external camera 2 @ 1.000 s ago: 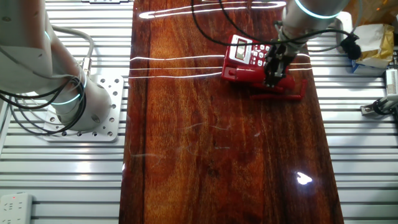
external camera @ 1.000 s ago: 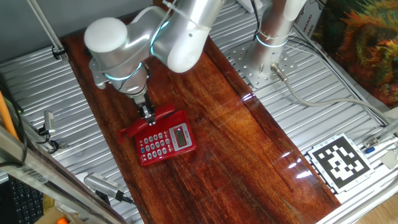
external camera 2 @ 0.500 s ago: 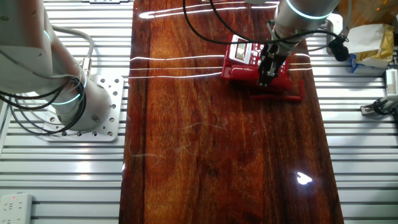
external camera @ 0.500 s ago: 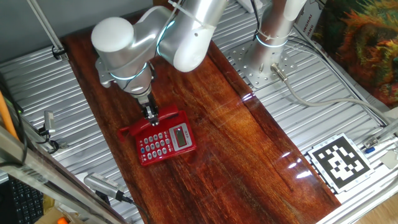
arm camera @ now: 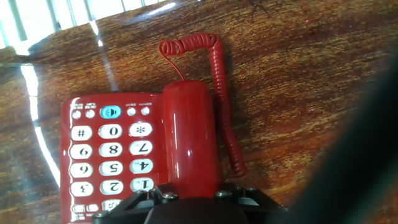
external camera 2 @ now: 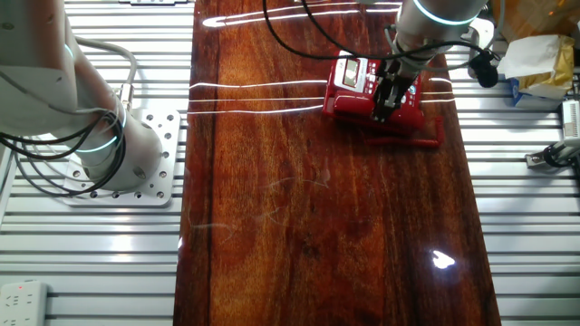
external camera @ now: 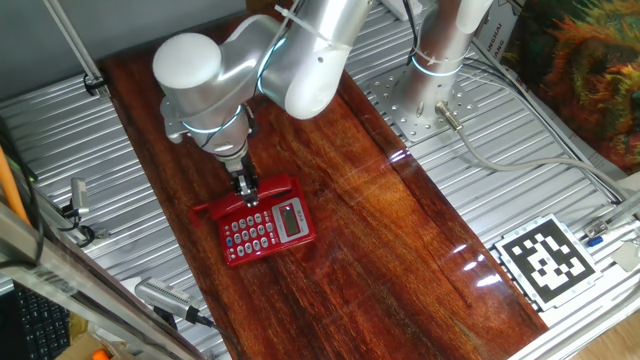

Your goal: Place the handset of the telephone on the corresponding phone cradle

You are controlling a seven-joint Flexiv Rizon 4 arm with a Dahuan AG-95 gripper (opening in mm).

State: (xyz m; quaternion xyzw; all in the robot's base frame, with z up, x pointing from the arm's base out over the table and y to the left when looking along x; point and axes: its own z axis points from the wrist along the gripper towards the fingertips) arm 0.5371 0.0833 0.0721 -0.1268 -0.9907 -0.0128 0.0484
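Observation:
The handset (external camera: 272, 187) is a slim glossy red bar lying along the far edge of the phone cradle (external camera: 262, 235), a red base with grey-white keys and a small display. My gripper (external camera: 246, 190) comes down on the handset's middle and is shut on it. In the hand view the handset (arm camera: 189, 137) runs up from between my fingers (arm camera: 152, 196), over the right side of the keypad base (arm camera: 106, 162). Its coiled red cord (arm camera: 222, 106) loops onto the wood to the right. In the other fixed view my gripper (external camera 2: 385, 101) is over the base (external camera 2: 355, 80).
The phone sits on a dark wooden board (external camera: 380, 230) laid over a slatted metal table. A second arm's base (external camera: 440, 45) stands at the back on a bolted plate. A black-and-white marker tag (external camera: 545, 262) lies at the right. Boxes and cables (external camera 2: 544, 63) lie beside the board.
My gripper has carried the handset a short way sideways onto the base's edge; the handset now lies closer along the cradle side than a second ago.

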